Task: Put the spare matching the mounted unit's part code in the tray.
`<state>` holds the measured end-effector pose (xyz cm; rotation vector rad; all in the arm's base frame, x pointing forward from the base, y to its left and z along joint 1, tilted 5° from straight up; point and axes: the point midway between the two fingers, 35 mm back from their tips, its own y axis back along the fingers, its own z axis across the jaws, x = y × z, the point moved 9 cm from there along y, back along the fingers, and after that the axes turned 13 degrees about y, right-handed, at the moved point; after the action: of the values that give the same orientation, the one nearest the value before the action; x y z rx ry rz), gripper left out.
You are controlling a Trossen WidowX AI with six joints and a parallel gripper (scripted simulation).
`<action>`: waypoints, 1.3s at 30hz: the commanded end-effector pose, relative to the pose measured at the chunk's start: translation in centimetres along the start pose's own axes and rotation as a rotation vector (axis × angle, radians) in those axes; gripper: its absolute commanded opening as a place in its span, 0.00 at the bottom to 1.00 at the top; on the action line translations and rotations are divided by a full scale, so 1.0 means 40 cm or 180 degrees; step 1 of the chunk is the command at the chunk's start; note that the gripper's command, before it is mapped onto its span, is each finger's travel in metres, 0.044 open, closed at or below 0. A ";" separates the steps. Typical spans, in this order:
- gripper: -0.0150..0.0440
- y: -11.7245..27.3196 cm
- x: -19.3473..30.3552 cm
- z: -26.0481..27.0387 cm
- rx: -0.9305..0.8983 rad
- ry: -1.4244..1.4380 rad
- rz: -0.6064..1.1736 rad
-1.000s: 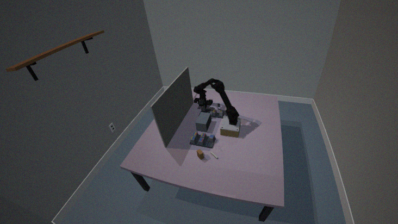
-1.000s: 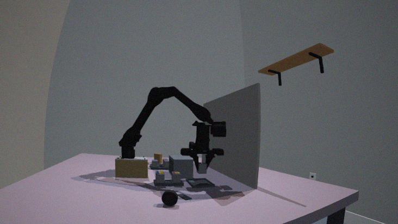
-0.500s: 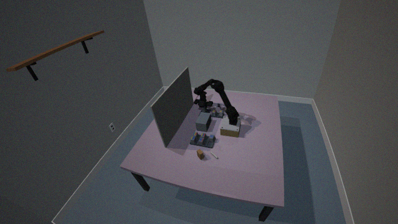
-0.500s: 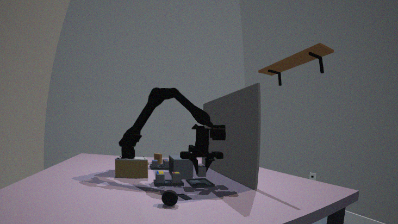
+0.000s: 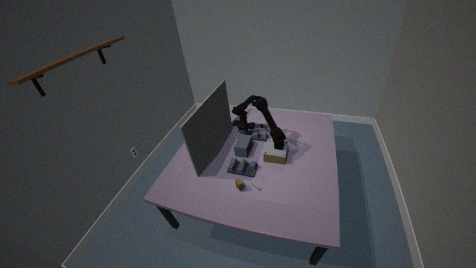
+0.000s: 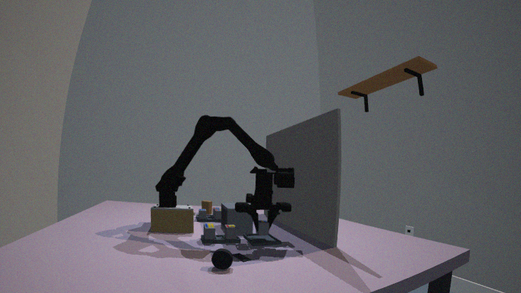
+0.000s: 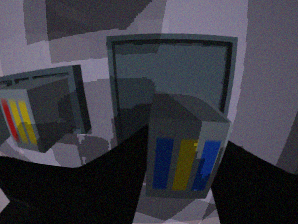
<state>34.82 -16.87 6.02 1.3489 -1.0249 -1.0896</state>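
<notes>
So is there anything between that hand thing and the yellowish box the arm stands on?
Yes: in the exterior view, the grey box and small striped blocks stand between gripper and base.

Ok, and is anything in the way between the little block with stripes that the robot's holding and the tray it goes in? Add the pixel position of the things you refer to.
Nothing visible stands between them. The gripper [image 6: 262,228] [image 7: 182,150] is shut on the striped block [image 6: 262,227] [image 7: 175,167], low over the tray [image 6: 261,238] [image 7: 172,65]. The grey box [image 5: 242,146] [image 6: 233,218] stands off to one side.
</notes>
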 end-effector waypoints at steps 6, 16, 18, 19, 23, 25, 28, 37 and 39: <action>0.25 -0.024 -0.003 0.004 -0.0003 -0.0011 0.0003; 0.52 -0.024 -0.003 0.004 -0.0001 0.0000 -0.0001; 0.61 -0.024 -0.003 0.004 -0.0001 0.0000 -0.0001; 0.65 -0.024 -0.003 0.004 -0.0001 0.0000 -0.0001; 0.83 -0.024 -0.003 0.004 -0.0001 0.0000 -0.0001; 0.92 -0.024 -0.003 0.004 -0.0001 0.0000 -0.0001; 1.00 -0.017 -0.003 0.003 -0.0001 0.0000 0.0000; 1.00 0.243 -0.004 0.005 -0.0003 -0.0011 0.0005; 1.00 0.243 -0.004 0.005 -0.0003 -0.0011 0.0005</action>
<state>34.96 -17.35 14.55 1.3507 -1.0434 -1.0808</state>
